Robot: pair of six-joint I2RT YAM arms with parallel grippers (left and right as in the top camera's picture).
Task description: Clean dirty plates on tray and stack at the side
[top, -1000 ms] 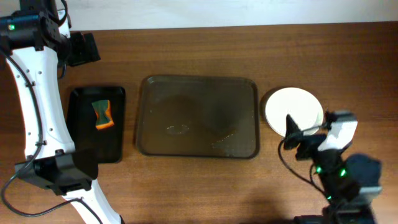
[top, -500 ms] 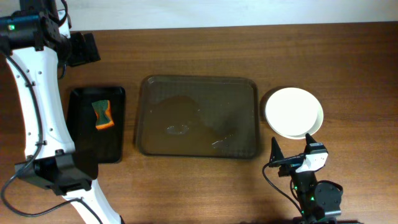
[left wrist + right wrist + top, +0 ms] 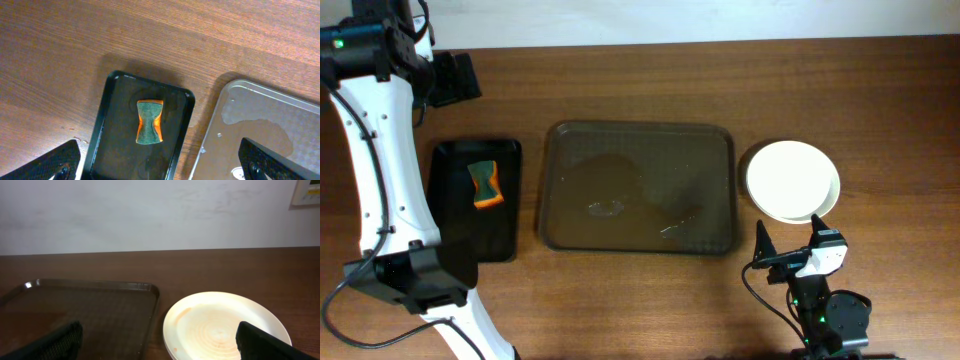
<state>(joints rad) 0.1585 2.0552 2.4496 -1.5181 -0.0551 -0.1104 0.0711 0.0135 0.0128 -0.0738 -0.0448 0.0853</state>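
The dark brown tray [image 3: 637, 187] lies mid-table, wet, with no plates on it; it also shows in the left wrist view [image 3: 272, 125] and the right wrist view [image 3: 80, 307]. The plates [image 3: 792, 180] sit stacked on the table right of the tray. The top plate [image 3: 227, 330] carries a faint orange streak. My right gripper [image 3: 790, 256] is open and empty near the front edge, just short of the stack [image 3: 160, 345]. My left gripper [image 3: 450, 78] is open and empty, high at the back left [image 3: 165, 167].
A narrow black tray [image 3: 475, 200] stands left of the brown tray and holds a green-and-orange sponge [image 3: 486, 184], which also shows in the left wrist view [image 3: 150, 121]. A white wall runs behind the table.
My right gripper has moved lower near the plate stack, then stayed still. The left arm has not moved.
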